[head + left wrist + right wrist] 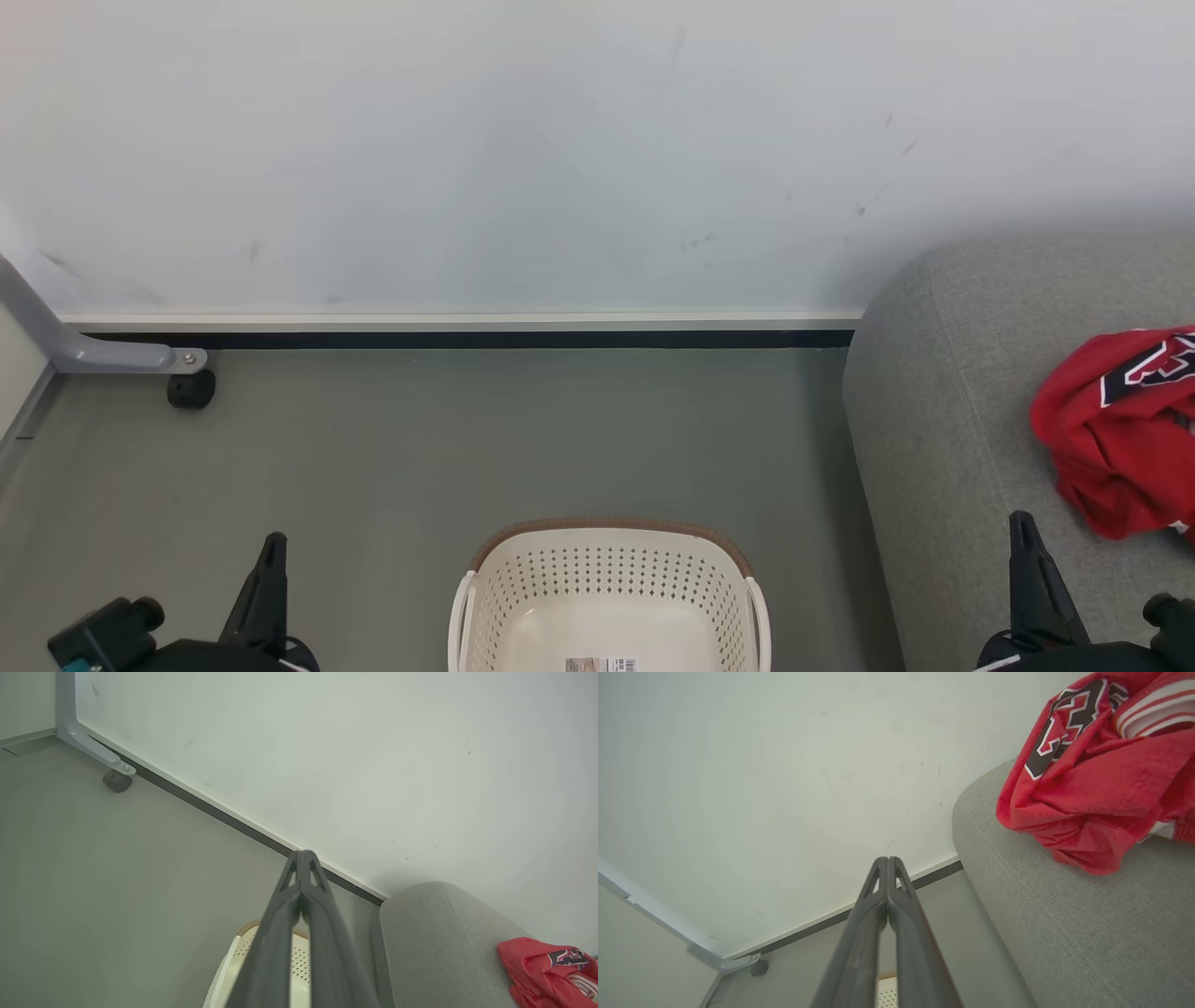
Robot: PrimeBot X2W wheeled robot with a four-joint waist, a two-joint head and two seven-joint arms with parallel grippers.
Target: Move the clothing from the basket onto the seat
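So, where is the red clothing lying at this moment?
In the head view the clothing lies bunched on the seat at the far right edge, to the right of the basket and just beyond the right hand.

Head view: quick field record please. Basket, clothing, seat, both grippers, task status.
basket: cream, brown rim, on the floor, bottom centre; no clothing in the part that shows; sticker on its bottom
clothing: red, bunched, lying on the seat at the right edge
seat: light grey, right of the basket
left gripper: shut, holding nothing, lower left
right gripper: shut, holding nothing, lower right
status: looks done, as far as the view shows
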